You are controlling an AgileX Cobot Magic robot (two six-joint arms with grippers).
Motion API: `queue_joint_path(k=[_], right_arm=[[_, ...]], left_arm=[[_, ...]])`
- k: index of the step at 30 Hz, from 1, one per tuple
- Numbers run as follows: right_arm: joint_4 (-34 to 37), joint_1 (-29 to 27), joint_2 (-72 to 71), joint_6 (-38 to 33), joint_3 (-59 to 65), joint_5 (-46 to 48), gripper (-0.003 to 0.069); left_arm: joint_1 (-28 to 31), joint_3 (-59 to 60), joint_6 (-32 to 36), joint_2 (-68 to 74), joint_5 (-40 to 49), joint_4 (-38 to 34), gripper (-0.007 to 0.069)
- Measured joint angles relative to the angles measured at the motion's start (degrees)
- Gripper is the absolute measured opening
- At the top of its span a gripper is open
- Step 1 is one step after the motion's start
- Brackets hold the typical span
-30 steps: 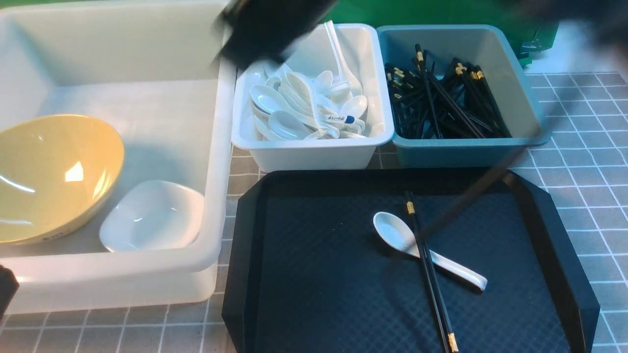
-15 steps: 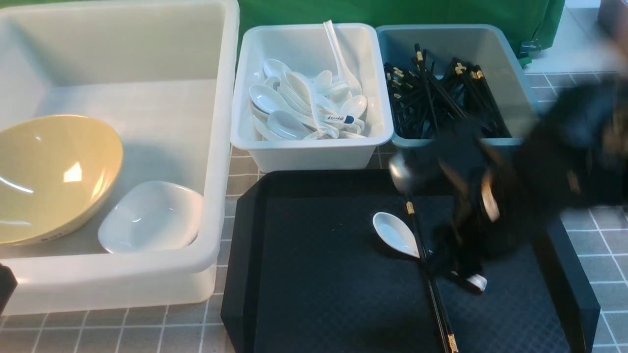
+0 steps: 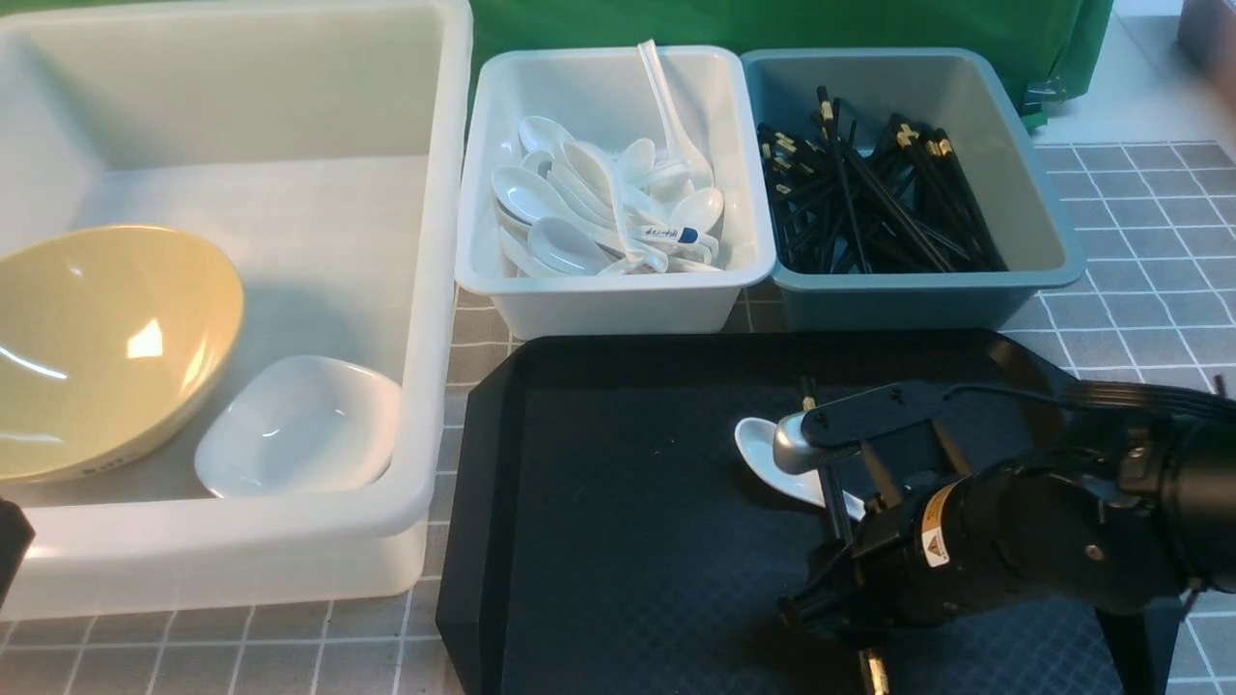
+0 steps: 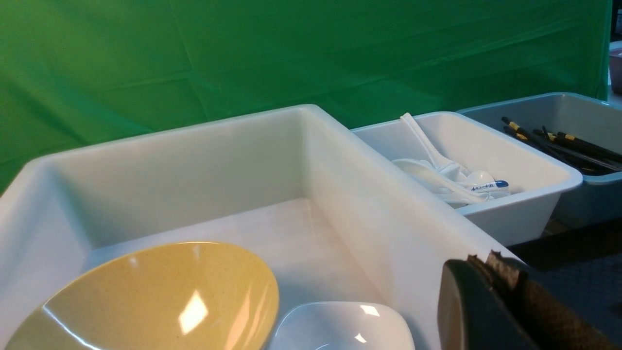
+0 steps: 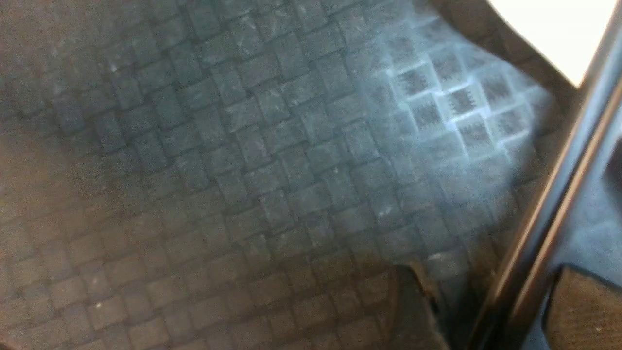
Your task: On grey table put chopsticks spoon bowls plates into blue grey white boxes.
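Observation:
A pair of black chopsticks [image 3: 832, 504] lies across a white spoon [image 3: 768, 452] on the black tray [image 3: 628, 541]. My right gripper [image 3: 850, 603] is low over the tray. In the right wrist view it [image 5: 491, 296] is open, one finger [image 5: 413, 301] on each side of the chopsticks [image 5: 534, 233], not closed on them. My left gripper [image 4: 488, 260] is shut and empty, beside the near wall of the big white box [image 3: 439, 290]. Only its edge shows in the front view [image 3: 10, 565].
The big white box holds a yellow bowl [image 3: 106, 338] and a white dish [image 3: 299, 425]. A small white box [image 3: 618, 304] holds several spoons. A blue-grey box [image 3: 917, 299] holds several chopsticks. Grey tiled table [image 3: 1149, 290] lies to the right.
My right arm has come down from the back onto the tray, over the chopsticks and the spoon's handle. The dark blur over the small white box a second ago is gone.

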Motion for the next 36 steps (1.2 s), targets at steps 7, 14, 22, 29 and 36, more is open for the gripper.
queue_joint_path(k=[7,14,22,29,36], right_arm=[[-0.1,-0.1,2.3,-0.6,-0.2,-4.6,0.0253],[-0.1,-0.1,2.0,-2.1,-0.4,-5.0,0.0135],[0.1,0.5,-11.0,-5.3,-0.4,1.2,0.0085],[-0.7,-4.5,-18.0,-10.9,-8.2,-1.0,0.0085],[-1.2,-12.9,-13.6,-18.6,-18.7,0.1,0.0085]], left_arm=[[0.0,0.0,0.0,0.0,0.0,0.0,-0.0008],[0.0,0.0,0.0,0.0,0.0,0.1,-0.0008],[0.0,0.0,0.0,0.0,-0.1,0.1,-0.0008],[0.0,0.0,0.0,0.0,-0.1,0.1,-0.0008],[0.0,0.0,0.0,0.0,-0.1,0.3,-0.0008]])
